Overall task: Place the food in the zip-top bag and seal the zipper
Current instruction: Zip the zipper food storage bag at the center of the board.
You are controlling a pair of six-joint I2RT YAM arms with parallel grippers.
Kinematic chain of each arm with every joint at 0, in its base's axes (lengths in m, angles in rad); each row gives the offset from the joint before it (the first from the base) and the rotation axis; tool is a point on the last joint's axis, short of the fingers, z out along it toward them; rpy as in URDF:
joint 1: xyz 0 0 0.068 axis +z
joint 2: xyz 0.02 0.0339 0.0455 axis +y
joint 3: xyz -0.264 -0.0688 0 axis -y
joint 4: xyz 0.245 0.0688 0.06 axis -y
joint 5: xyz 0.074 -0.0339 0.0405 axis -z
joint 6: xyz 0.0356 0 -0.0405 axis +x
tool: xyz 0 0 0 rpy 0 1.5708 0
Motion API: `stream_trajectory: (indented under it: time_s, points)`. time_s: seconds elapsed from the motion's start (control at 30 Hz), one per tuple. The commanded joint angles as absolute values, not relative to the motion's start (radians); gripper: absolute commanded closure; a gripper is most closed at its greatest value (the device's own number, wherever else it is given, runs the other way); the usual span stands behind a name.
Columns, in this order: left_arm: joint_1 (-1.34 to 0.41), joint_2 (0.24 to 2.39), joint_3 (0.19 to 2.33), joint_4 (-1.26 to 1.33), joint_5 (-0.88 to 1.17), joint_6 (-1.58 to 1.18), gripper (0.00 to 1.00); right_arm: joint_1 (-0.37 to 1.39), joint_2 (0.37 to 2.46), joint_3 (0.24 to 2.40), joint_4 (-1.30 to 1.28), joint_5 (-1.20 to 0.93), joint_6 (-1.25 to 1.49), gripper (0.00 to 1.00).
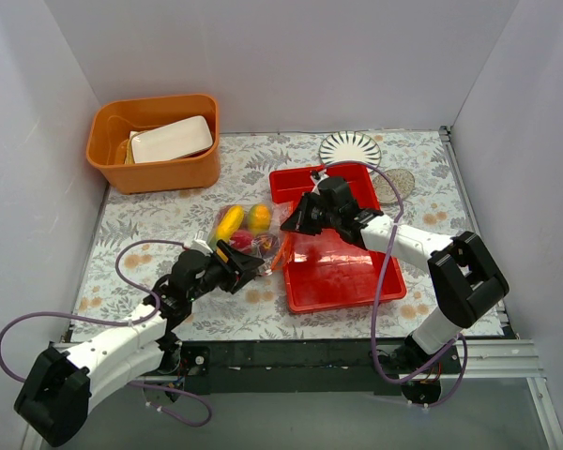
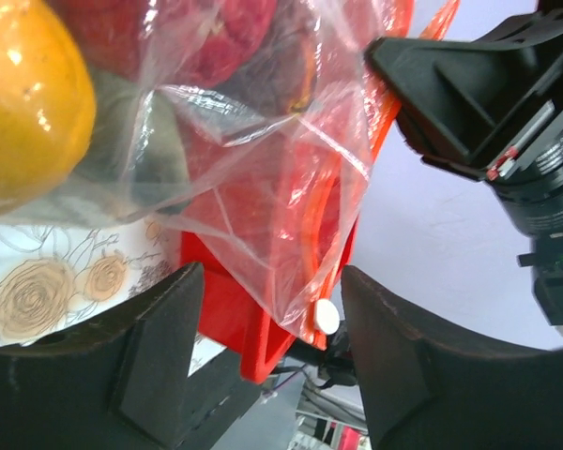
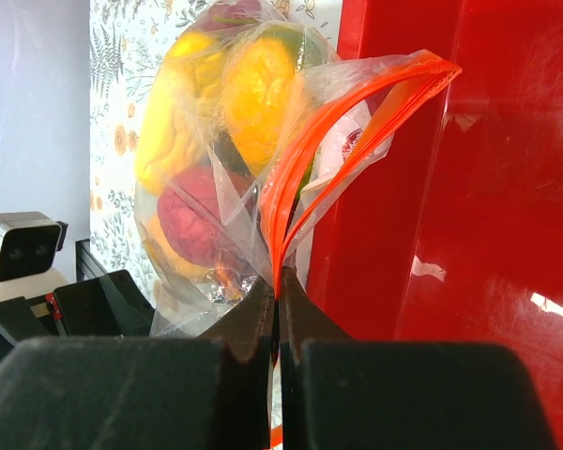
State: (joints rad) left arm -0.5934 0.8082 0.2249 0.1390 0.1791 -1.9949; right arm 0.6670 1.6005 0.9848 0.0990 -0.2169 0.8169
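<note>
The clear bag [image 1: 245,235] sits on the worktop [image 1: 141,225], right beside the left side of the red tray [image 1: 342,267]. The toy food is inside the bag. From the top view you can see a yellow corn [image 1: 229,222], a yellow and orange mango [image 1: 259,217] and a red piece [image 1: 241,242] through the plastic. The right wrist view shows yellow pieces up high in the bag and a dark red one [image 3: 192,220] lower down. The orange strip [image 3: 305,173] along the bag's mouth faces the tray and touches its wall. The right gripper [image 3: 277,295] has its jaws squeezed tight partway along the strip. On one side of the jaws the two sides of the strip bend away from each other, so the mouth gapes there. The left gripper [image 2: 272,272] is at the other side of the bag with its jaws wide apart. A corner of the bag hangs between them, and they are not pinching it. At the back left there is an orange tub [image 1: 155,175] with a white dish [image 1: 172,139] lying in it. A striped plate [image 1: 350,147] sits behind the tray.
</note>
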Motion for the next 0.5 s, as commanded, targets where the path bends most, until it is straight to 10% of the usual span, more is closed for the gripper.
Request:
stream_trajectory:
  time_s: [0.0,0.47]
  points:
    - [-0.601,0.847,0.210,0.284,0.152,-2.215,0.43,0.655,1.560,0.973,0.129,-0.224,0.825,0.99]
    - [-0.643,0.922,0.184,0.347,0.150,-2.276,0.63,0.655,1.566,0.979,0.129,-0.233,0.825,0.99]
